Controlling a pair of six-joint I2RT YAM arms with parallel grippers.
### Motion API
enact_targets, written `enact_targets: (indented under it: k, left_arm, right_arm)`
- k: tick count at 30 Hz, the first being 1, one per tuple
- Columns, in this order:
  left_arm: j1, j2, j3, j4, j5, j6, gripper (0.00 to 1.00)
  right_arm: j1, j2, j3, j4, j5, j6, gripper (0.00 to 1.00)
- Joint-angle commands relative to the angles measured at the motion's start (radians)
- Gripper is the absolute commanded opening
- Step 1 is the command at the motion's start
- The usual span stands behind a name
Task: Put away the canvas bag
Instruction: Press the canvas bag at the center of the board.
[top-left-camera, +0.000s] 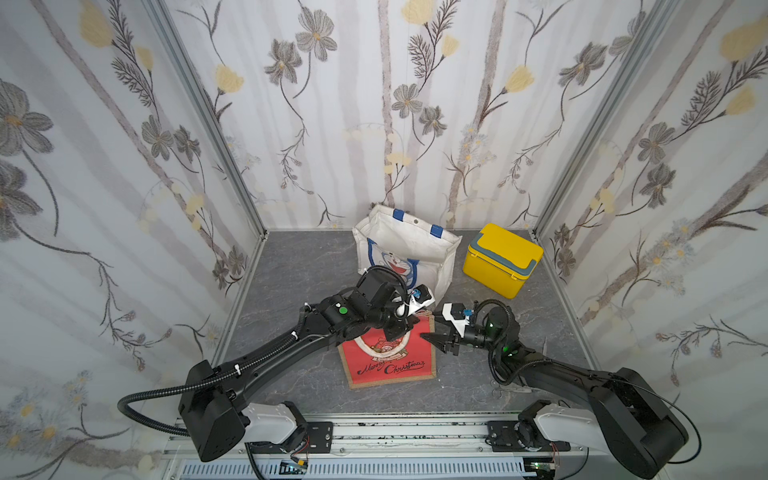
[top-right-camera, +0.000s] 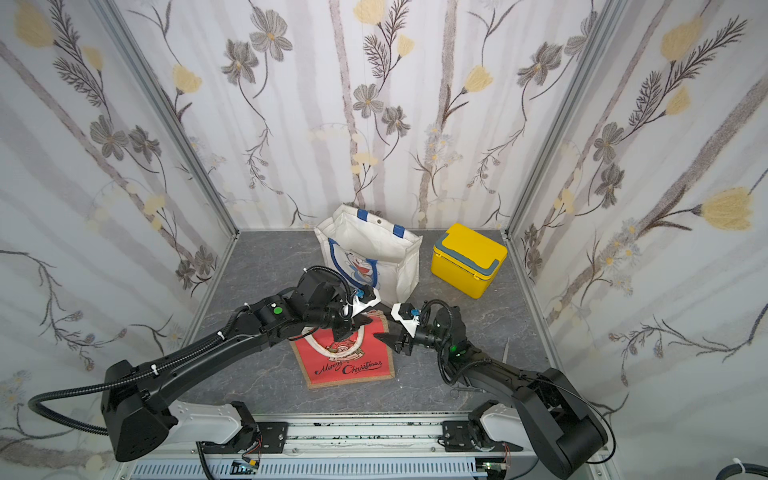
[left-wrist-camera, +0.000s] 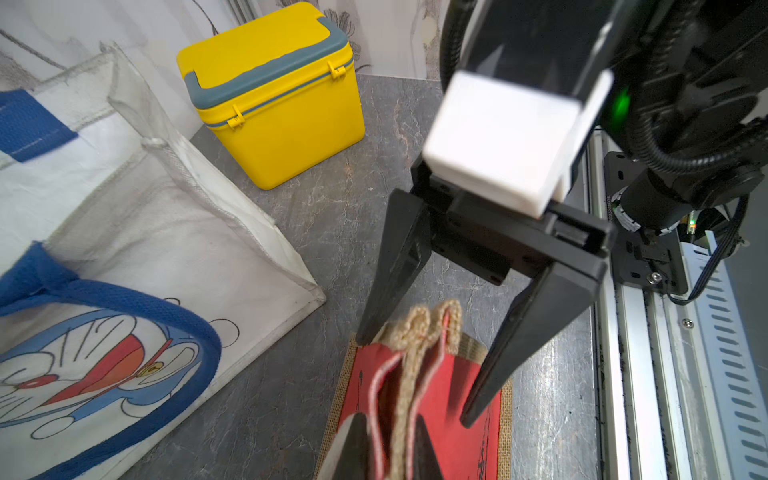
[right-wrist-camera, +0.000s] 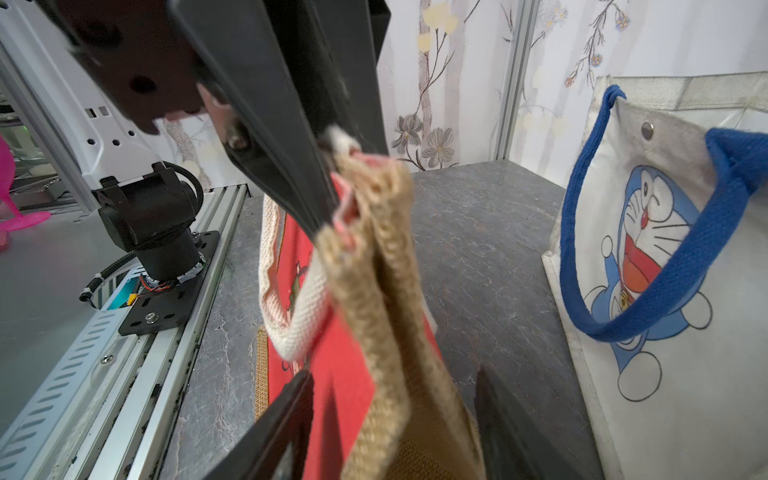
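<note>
Tabletop (top-left-camera: 291, 270) of veined grey, floral walls (top-left-camera: 374, 104), red bag (top-left-camera: 390, 365)

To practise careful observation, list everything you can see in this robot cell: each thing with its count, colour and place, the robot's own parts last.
red Christmas bag: one, red with tan woven trim, front middle of the table, top edge lifted.
white cartoon bag: one, white with blue handles, standing open behind the red bag.
lidded box: one, yellow with grey-blue handle, at the back, right of the white bag and apart from it.
table: one, grey marbled, under everything.
walls: three, white with grey and yellow flowers, around the table.
left tool: one, black, shut on the red bag's top edge.
right tool: one, black, open, straddling that edge.
</note>
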Motion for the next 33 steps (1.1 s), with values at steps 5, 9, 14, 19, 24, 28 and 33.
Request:
enact_targets:
  k: [5,9,14,19,24,28,33]
  left_arm:
    - [0.010,-0.053,-0.033,0.067,0.040,0.016,0.00]
    - [0.010,-0.032,-0.028,0.044,-0.002,0.004,0.21]
    - [-0.012,0.018,-0.020,0.056,-0.099,0.006,0.57]
    - [-0.020,0.031,0.009,0.065,-0.100,0.022,0.30]
    - [-0.021,0.027,0.048,0.020,-0.097,0.000,0.21]
    - [-0.021,0.021,0.074,-0.041,-0.136,0.009,0.61]
    - [-0.031,0.084,0.112,-0.118,-0.141,0.026,0.64]
  right_arm:
    - [0.004,0.137,-0.018,0.327,-0.022,0.136,0.35]
    - [0.011,0.139,-0.042,0.367,-0.013,0.171,0.02]
    - [0.037,0.081,-0.059,0.297,0.018,0.150,0.00]
    - [0.043,0.041,-0.062,0.211,0.036,0.124,0.00]
    - [0.043,0.054,-0.072,0.184,0.064,0.112,0.00]
    - [0.043,0.062,-0.068,0.176,0.061,0.109,0.00]
    - [0.044,0.077,-0.046,0.185,0.032,0.125,0.00]
